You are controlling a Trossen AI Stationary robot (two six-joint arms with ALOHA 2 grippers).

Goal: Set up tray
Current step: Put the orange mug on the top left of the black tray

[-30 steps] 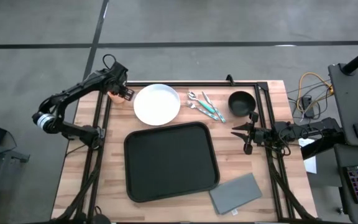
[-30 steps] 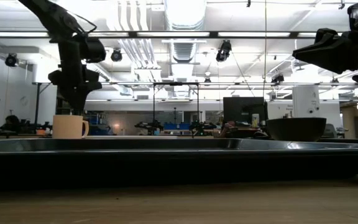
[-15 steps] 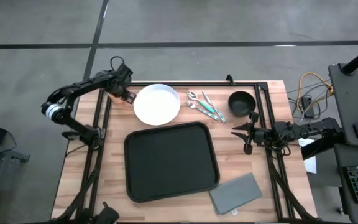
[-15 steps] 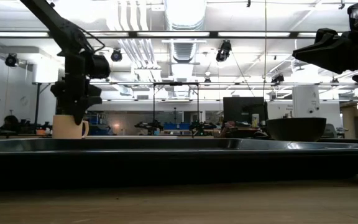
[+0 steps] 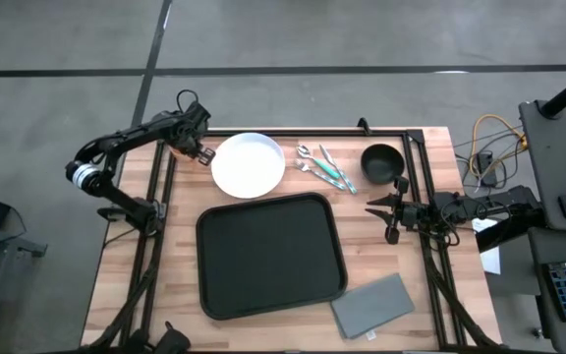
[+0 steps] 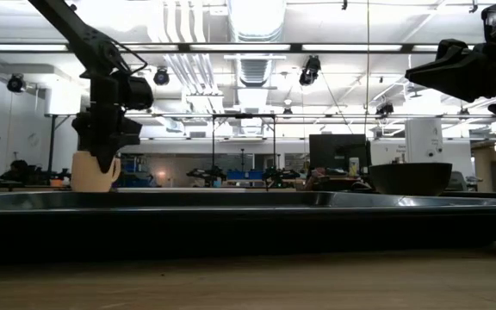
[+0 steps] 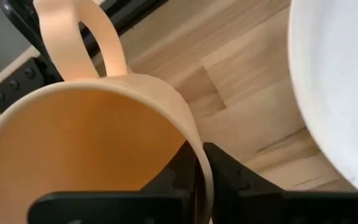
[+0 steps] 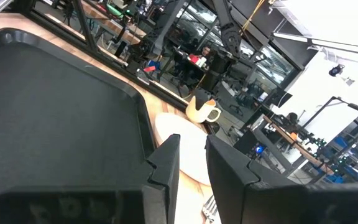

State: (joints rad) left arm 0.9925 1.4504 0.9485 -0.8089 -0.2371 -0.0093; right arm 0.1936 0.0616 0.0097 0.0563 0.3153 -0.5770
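A cream mug (image 5: pixel 185 151) stands upright at the table's far left, beside a white plate (image 5: pixel 249 164). My left gripper (image 5: pixel 197 150) is over it, shut on its rim; the low view shows the gripper (image 6: pixel 103 160) coming down onto the mug (image 6: pixel 91 173). The black tray (image 5: pixel 271 256) lies in the middle of the table. My right gripper (image 5: pixel 381 210) hovers by the tray's right rim, open a little with nothing between its fingers (image 8: pixel 166 163). My left gripper holds the mug's wall at the rim (image 7: pixel 202 163), on the side facing the plate. One finger (image 7: pixel 171 177) is inside the mug and one (image 7: pixel 230 177) outside. The fingers point down from above. The mug stays upright, at table level.
A black bowl (image 5: pixel 383 161) and several pieces of teal-handled cutlery (image 5: pixel 324 167) lie at the far right. A grey napkin (image 5: pixel 373 305) lies at the near right. A black frame (image 5: pixel 161 187) runs along the table's left, far and right sides.
My left gripper has come down onto the mug, then shut on its rim. The mug's handle, visible in the low view before, is still visible there now.
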